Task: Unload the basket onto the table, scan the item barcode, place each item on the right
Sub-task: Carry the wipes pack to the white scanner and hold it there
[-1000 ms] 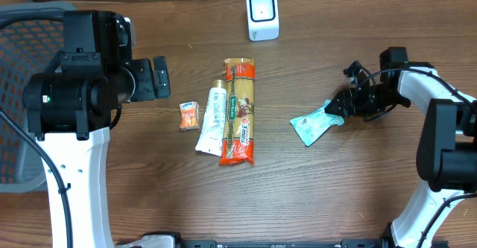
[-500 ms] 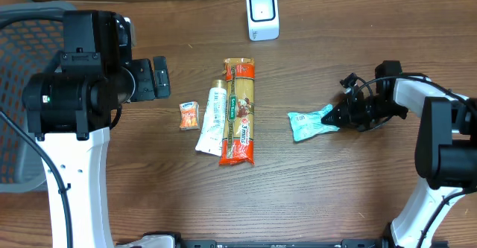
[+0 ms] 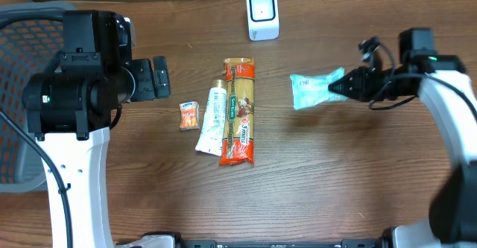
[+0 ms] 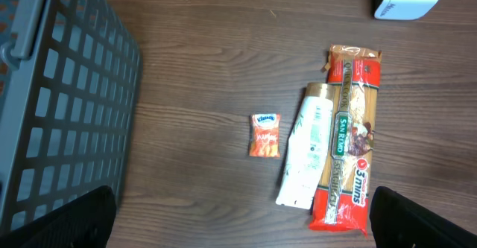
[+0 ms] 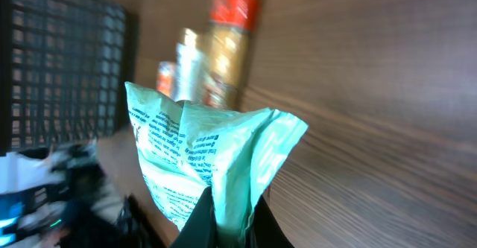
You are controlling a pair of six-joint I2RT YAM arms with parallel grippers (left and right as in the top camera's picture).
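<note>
Pinching one crumpled mint-green plastic packet [image 3: 311, 91]: right pincer [image 3: 340, 86], closed; left pincer [image 4: 242, 203] wide apart, empty; three packaged goods [image 3: 238, 114] on worktop [image 3: 335, 173].

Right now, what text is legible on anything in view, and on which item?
"SAN REMO": green label on the pasta packet.
"3 mins": red end of the same packet.
Too small to read: the blue logo on the small orange packet, and the print on the white tube.
Blurred: dark print on the teal pouch.
Nothing readable on the scanner.
</note>
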